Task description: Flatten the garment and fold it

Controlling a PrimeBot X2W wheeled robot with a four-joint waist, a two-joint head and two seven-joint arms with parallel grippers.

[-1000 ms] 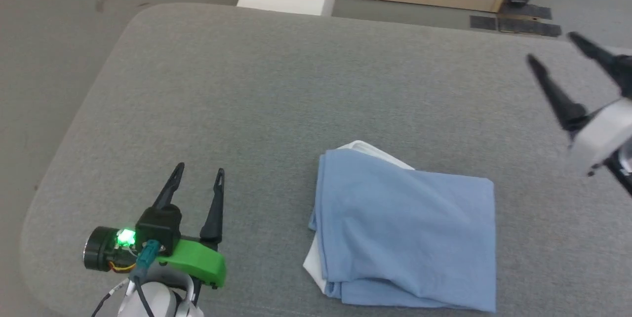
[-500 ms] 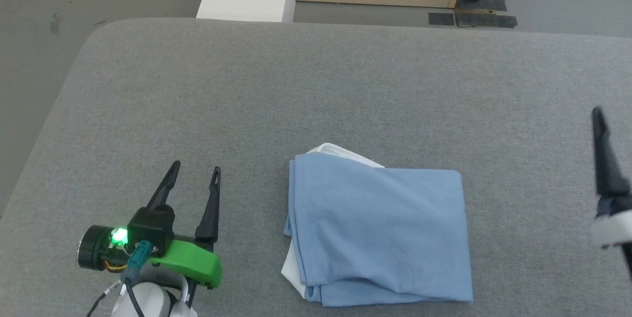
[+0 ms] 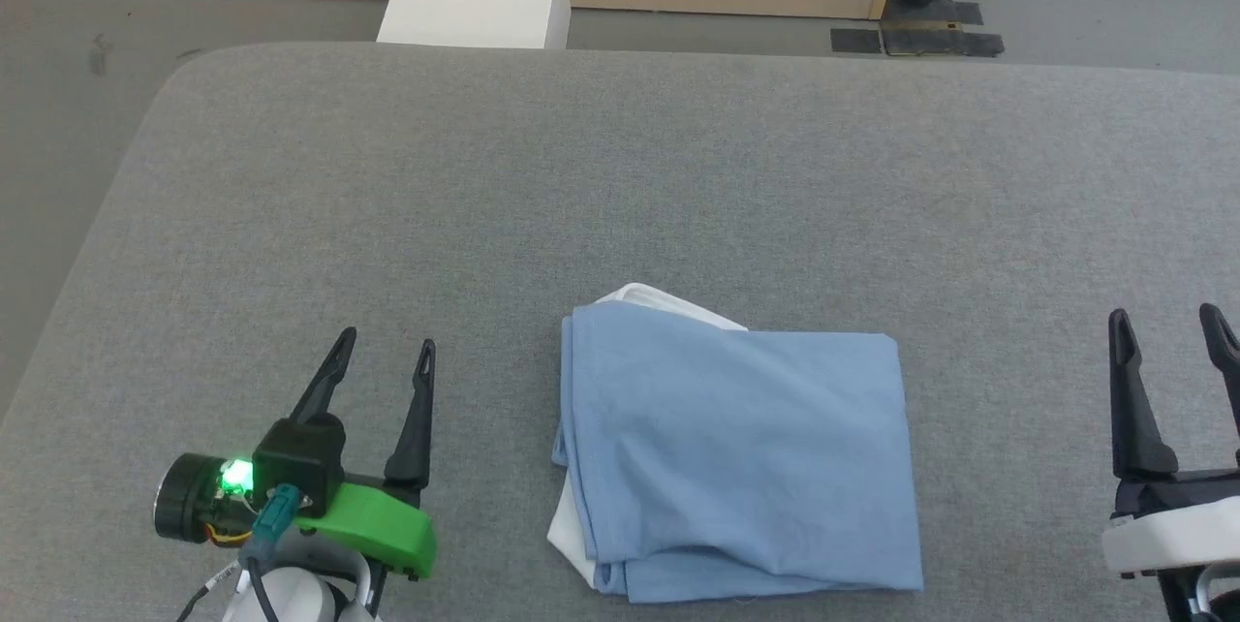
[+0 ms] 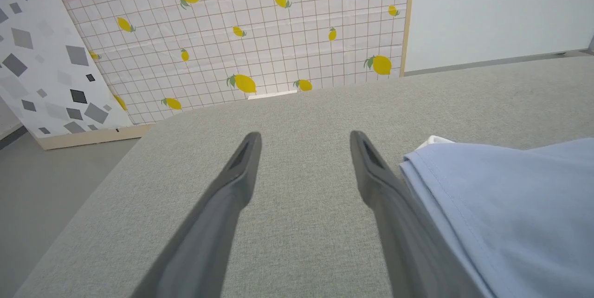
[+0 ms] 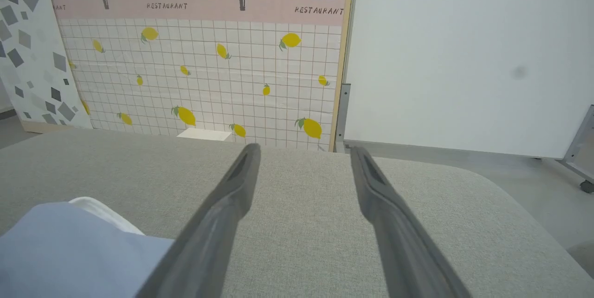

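Already folded to a compact rectangle, the garment (image 3: 741, 452) lies at the near middle of the grey table (image 3: 620, 167). It looks soft, light and limp, probably best pinched through its stacked edges. The left gripper (image 3: 387, 346) and right gripper (image 3: 1167, 322) hover with jaws apart and empty over the table's near left and right.

I note the right gripper (image 5: 305, 149), its 2 fingers spread and empty, over the grey table (image 5: 431, 196). The folded blue garment (image 5: 69, 251) lies apart at lower left.
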